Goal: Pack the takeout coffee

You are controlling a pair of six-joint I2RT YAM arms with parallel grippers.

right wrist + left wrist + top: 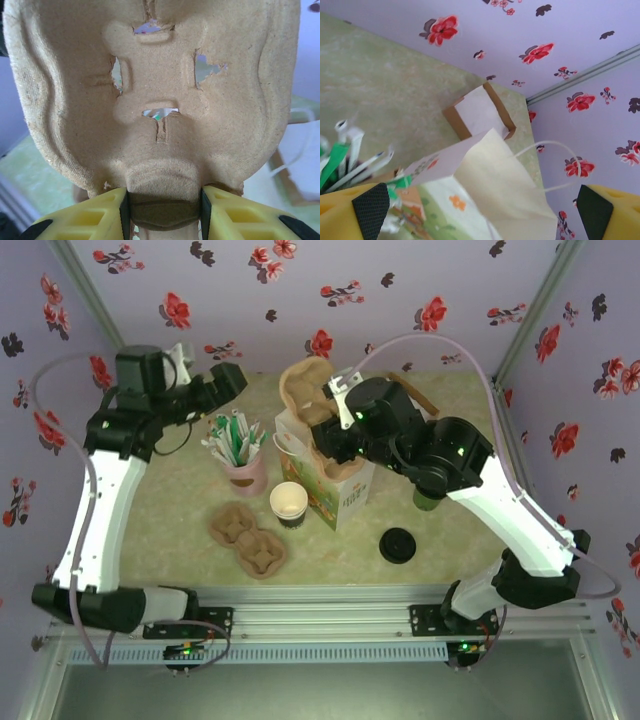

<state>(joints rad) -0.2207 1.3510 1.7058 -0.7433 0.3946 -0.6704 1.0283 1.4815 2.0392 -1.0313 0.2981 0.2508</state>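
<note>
From above, the takeout coffee cup (288, 503) stands open-topped on the desk (450, 540), between the pink cup (246, 472) of stirrers (232, 438) and the paper bag (335, 485), just beside the bag. Its black lid (398, 545) lies flat, well apart to the right. A second carrier (248, 537) rests in front of the cup. The right wrist view adds the grip. The right claw (162, 212) is clamped narrowly on the middle of a pulp carrier (160, 100), held upright above the bag. In the left wrist view the left claw (481, 212) gapes wide and holds nothing, with the bag's open mouth and handle between its pads (370, 210).
</note>
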